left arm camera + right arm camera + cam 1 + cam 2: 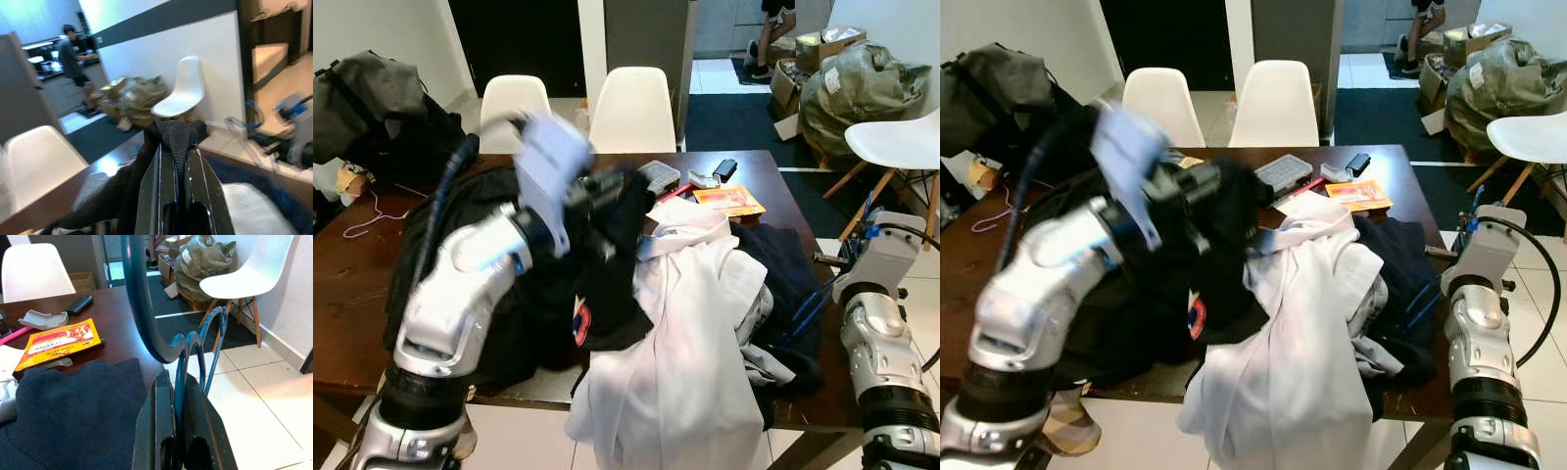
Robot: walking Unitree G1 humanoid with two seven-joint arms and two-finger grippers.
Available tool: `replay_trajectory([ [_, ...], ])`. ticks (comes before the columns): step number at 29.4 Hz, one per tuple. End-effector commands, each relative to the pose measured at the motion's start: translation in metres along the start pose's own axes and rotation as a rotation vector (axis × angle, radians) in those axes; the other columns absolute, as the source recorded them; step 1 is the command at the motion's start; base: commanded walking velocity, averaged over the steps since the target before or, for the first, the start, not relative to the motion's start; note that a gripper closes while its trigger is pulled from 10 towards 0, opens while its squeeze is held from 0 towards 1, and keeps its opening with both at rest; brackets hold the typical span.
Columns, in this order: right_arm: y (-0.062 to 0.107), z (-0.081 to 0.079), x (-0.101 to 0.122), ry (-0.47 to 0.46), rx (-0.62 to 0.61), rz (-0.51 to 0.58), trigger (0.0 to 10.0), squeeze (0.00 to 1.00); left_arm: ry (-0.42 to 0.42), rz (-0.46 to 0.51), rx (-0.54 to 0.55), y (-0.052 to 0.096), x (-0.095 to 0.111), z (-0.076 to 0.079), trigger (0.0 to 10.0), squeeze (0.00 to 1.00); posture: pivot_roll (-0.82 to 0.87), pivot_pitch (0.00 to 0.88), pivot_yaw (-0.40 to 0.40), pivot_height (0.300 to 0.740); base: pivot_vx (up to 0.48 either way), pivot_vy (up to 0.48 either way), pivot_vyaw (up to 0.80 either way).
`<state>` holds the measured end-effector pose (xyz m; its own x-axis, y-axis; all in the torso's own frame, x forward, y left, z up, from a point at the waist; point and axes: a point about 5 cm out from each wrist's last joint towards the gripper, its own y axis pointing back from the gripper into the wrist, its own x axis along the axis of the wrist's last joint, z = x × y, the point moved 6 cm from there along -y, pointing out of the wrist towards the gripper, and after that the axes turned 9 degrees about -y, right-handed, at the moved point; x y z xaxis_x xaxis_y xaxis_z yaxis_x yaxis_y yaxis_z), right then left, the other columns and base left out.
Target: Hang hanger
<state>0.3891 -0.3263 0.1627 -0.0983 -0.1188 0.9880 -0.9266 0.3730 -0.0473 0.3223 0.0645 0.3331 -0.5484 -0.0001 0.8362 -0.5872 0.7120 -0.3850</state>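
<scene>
- My right gripper [178, 396] was pinched shut on the thin blue hanger [142, 308]; it looked stiff and light.
- My left gripper [178, 161] squeezed the soft black garment [607, 264].

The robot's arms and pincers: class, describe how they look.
Both arms are silver, jointed segments with black rings. The left pincer and right pincer each have two long black fingers. A black cable loops beside the right arm.

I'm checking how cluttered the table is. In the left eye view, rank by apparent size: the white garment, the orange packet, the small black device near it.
1. White garment, by far the largest, though nearest the camera.
2. Orange packet.
3. Small black device, the smallest.
</scene>
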Motion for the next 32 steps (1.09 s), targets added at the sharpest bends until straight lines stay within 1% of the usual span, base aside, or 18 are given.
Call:
replay_trajectory([
  [1,0.0,-0.004,-0.006,-0.041,0.01,-0.011,10.0,0.0,0.033,-0.008,-0.043,0.001,0.0,0.01,10.0,0.0,-0.08,0.014,0.059,0.736,0.0,0.0,0.0],
  [2,0.0,-0.004,-0.006,-0.041,0.01,-0.011,10.0,0.0,0.033,-0.008,-0.043,0.001,0.0,0.01,10.0,0.0,-0.08,0.014,0.059,0.736,0.0,0.0,0.0],
  [3,0.0,-0.004,-0.006,-0.042,0.01,-0.013,10.0,0.0,0.031,-0.024,-0.066,0.0,-0.003,0.018,10.0,0.0,-0.08,0.013,0.058,0.736,0.0,0.0,0.0],
  [6,0.0,-0.004,-0.006,-0.042,0.01,-0.013,10.0,0.0,0.031,-0.024,-0.066,0.0,-0.003,0.018,10.0,0.0,-0.08,0.013,0.058,0.736,0.0,0.0,0.0],
  [7,-0.001,-0.004,-0.006,-0.042,0.01,-0.015,10.0,0.0,0.033,-0.05,-0.07,-0.001,-0.009,0.023,10.0,0.0,-0.08,0.012,0.056,0.736,-0.289,0.0,0.0],
  [8,-0.001,-0.004,-0.006,-0.042,0.01,-0.015,10.0,0.0,0.033,-0.05,-0.07,-0.001,-0.009,0.023,10.0,0.0,-0.08,0.012,0.056,0.736,-0.289,0.0,0.0],
  [9,-0.002,-0.005,-0.006,-0.042,0.014,-0.018,10.0,0.0,0.068,-0.068,-0.084,-0.005,-0.016,0.035,10.0,0.0,-0.08,0.009,0.053,0.736,-0.315,0.0,0.0],
  [10,-0.002,-0.005,-0.006,-0.043,0.015,-0.02,10.0,0.0,0.081,-0.061,-0.098,-0.007,-0.015,0.041,10.0,0.0,-0.08,0.008,0.053,0.736,-0.315,0.0,0.0],
  [11,-0.003,-0.005,-0.006,-0.044,0.016,-0.021,10.0,0.0,0.088,-0.053,-0.108,-0.009,-0.014,0.044,10.0,0.0,-0.08,0.008,0.053,0.736,-0.315,0.0,0.0],
  [12,-0.003,-0.005,-0.006,-0.044,0.016,-0.021,10.0,0.0,0.088,-0.053,-0.108,-0.009,-0.014,0.044,10.0,0.0,-0.08,0.008,0.053,0.736,-0.315,0.0,0.0],
  [14,-0.003,-0.006,-0.006,-0.049,0.019,-0.021,10.0,0.0,0.116,-0.028,-0.142,-0.01,-0.006,0.049,10.0,0.0,-0.08,0.006,0.054,0.736,-0.322,0.0,0.0],
  [17,-0.003,-0.007,-0.007,-0.058,0.027,-0.02,10.0,0.0,0.176,0.022,-0.201,-0.011,0.011,0.055,10.0,0.0,-0.08,0.005,0.056,0.736,-0.33,0.0,0.0],
  [18,-0.003,-0.007,-0.007,-0.061,0.029,-0.02,10.0,0.0,0.198,0.046,-0.212,-0.011,0.016,0.056,10.0,0.0,-0.08,0.003,0.058,0.736,-0.334,0.0,0.0],
  [19,-0.003,-0.007,-0.007,-0.061,0.029,-0.02,10.0,0.0,0.198,0.046,-0.212,-0.011,0.016,0.056,10.0,0.0,-0.08,0.003,0.058,0.736,-0.334,0.0,0.0],
  [23,-0.004,-0.008,-0.007,-0.076,0.034,-0.019,10.0,0.0,0.274,0.126,-0.253,-0.01,0.036,0.059,10.0,0.0,-0.09,0.0,0.063,0.736,-0.331,0.0,0.0],
  [25,-0.004,-0.008,-0.007,-0.081,0.035,-0.019,10.0,0.0,0.294,0.148,-0.261,-0.01,0.041,0.059,10.0,0.0,-0.09,0.0,0.064,0.736,-0.339,0.0,0.0],
  [30,-0.004,-0.008,-0.008,-0.085,0.035,-0.02,10.0,0.0,0.299,0.155,-0.258,-0.01,0.043,0.058,10.0,0.0,-0.09,0.0,0.065,0.736,-0.346,0.0,0.0],
  [32,-0.004,-0.008,-0.008,-0.088,0.037,-0.02,10.0,0.0,0.314,0.179,-0.253,-0.011,0.049,0.055,10.0,0.0,-0.09,0.0,0.067,0.736,-0.349,0.0,0.0],
])
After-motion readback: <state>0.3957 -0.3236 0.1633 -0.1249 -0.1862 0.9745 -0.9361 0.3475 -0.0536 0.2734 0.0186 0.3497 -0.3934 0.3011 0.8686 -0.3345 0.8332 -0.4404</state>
